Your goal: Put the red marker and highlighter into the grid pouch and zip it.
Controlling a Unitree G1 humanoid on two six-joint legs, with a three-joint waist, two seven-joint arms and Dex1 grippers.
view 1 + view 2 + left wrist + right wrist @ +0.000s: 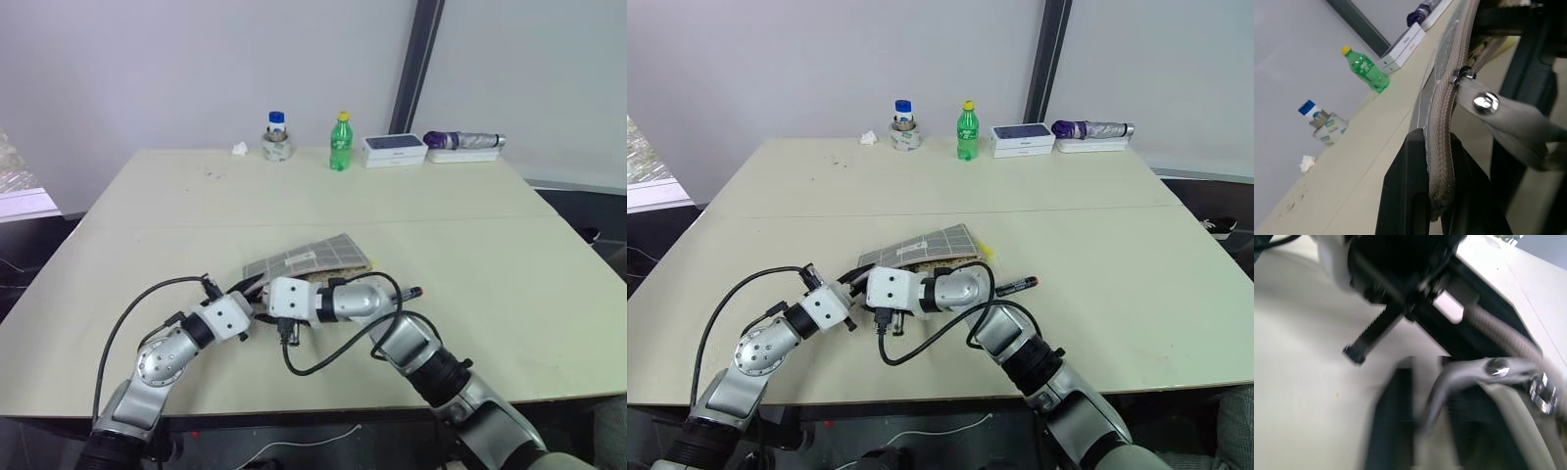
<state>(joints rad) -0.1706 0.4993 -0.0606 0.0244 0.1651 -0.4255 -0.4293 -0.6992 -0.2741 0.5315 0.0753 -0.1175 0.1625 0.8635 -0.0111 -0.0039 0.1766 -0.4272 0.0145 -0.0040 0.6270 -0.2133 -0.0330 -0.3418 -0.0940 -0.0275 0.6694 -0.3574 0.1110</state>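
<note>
light: bright, even | shadows: soft, faint | head views sharp | right wrist view: heavy motion blur

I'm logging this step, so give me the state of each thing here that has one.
grid pouch: lying on the table, one end pinched.
left end effector: shut on the pouch's zipper edge.
right end effector: fingers part open around the zipper's pull tab.
red marker: lying on the table beside the pouch.
green bottle: upright, capped.
</note>
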